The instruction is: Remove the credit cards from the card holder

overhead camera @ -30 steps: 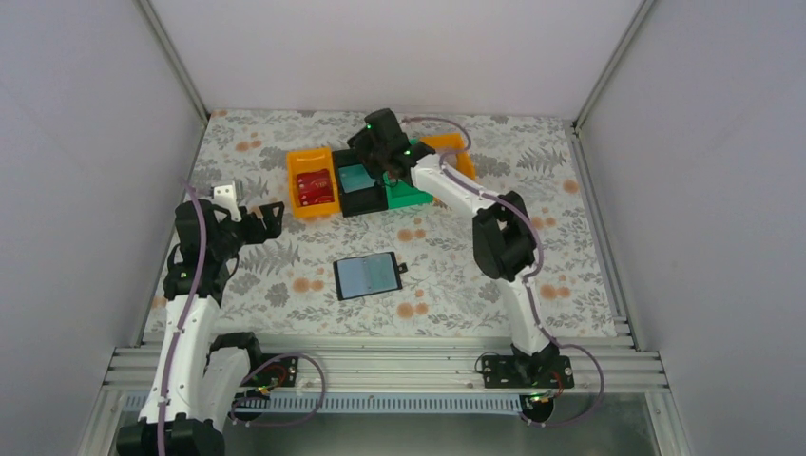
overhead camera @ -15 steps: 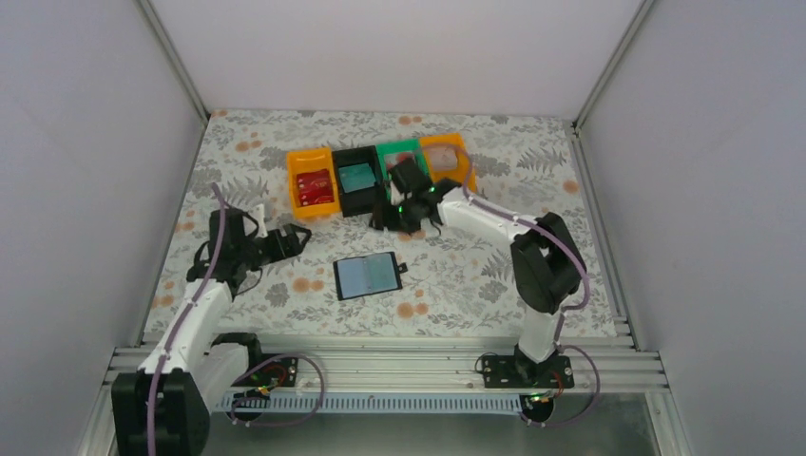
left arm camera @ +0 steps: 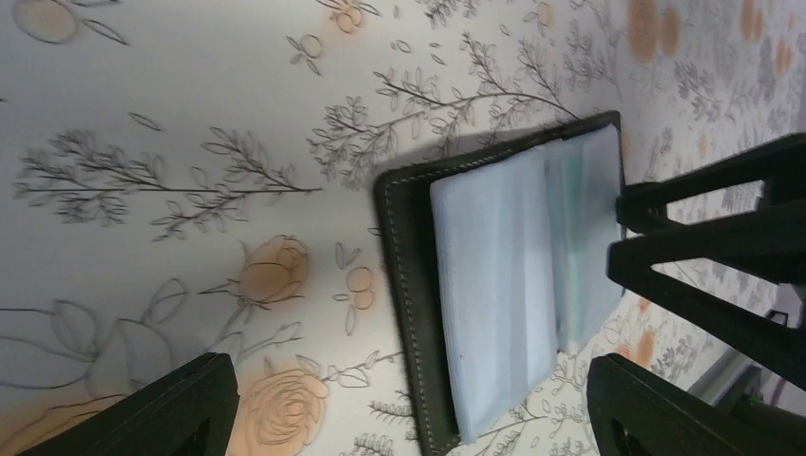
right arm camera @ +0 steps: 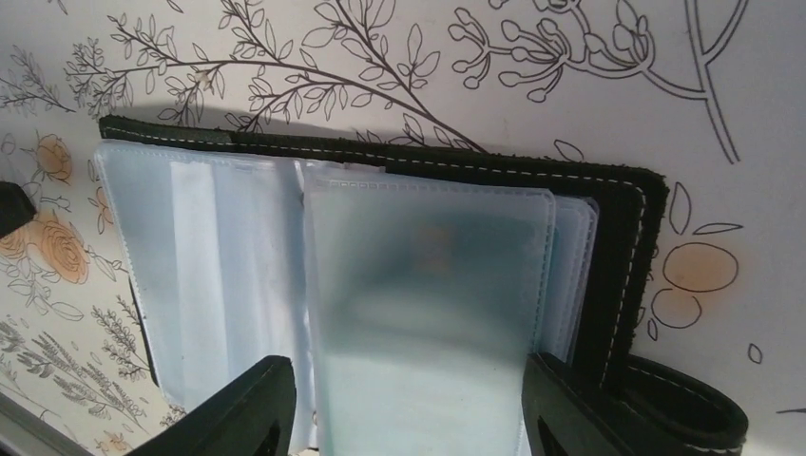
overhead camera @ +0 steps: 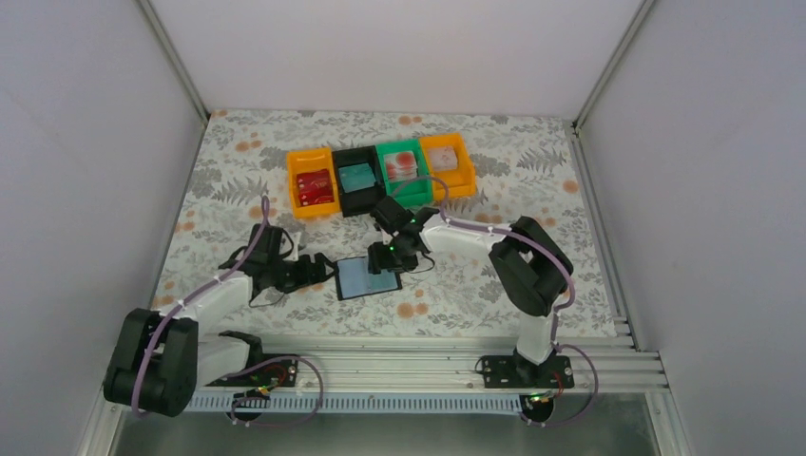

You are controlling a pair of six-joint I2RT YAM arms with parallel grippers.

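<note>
Both arms are closing in on the open card holder, which was unattended a second ago.
The right gripper, having left the bins beyond the card holder, is hovering over its right half with jaws part open. The left gripper is reaching its left edge, spread and empty. The credit cards are sitting in the sleeves (count unclear), so extraction is only starting.
</note>
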